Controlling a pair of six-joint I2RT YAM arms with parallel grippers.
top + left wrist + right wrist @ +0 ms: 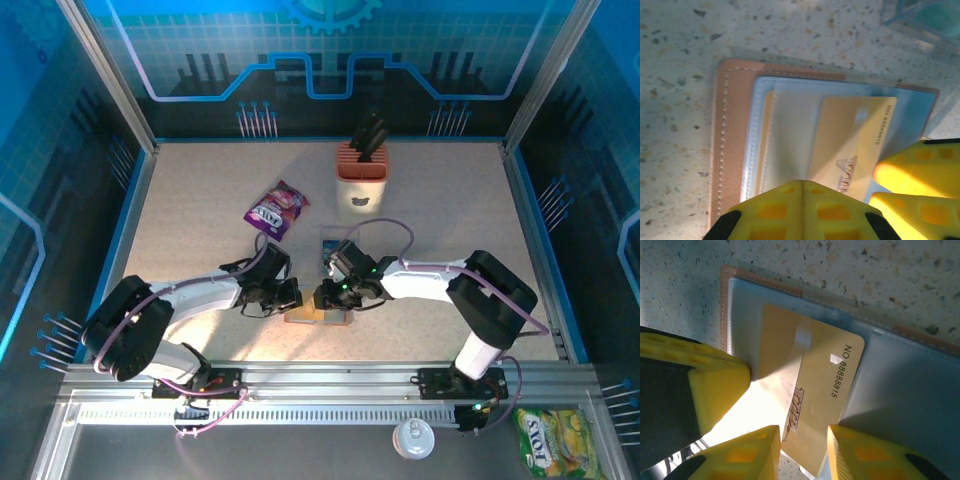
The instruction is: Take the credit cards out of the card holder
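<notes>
The card holder [303,316] lies open on the table between both arms, a brown rim [732,140] around grey-blue pockets [920,390]. One tan-orange credit card [810,365] printed with a number sits partly in a pocket, and its near end juts past the holder's edge. My right gripper [804,432] stands over that end with its jaws apart, and the card face shows between them. My left gripper [802,184] is shut with its tips down on the holder's other pocket, beside the card [850,135]. In the top view the two grippers [293,294] [328,297] almost touch.
A clear plastic sleeve [330,243] with teal inside lies just behind the holder. Farther back are a purple snack packet [278,208] and the cream-and-orange knife block [361,175]. Blue walls enclose the table. A cup lid [413,437] and a yellow-green packet [555,440] lie beyond the near rail.
</notes>
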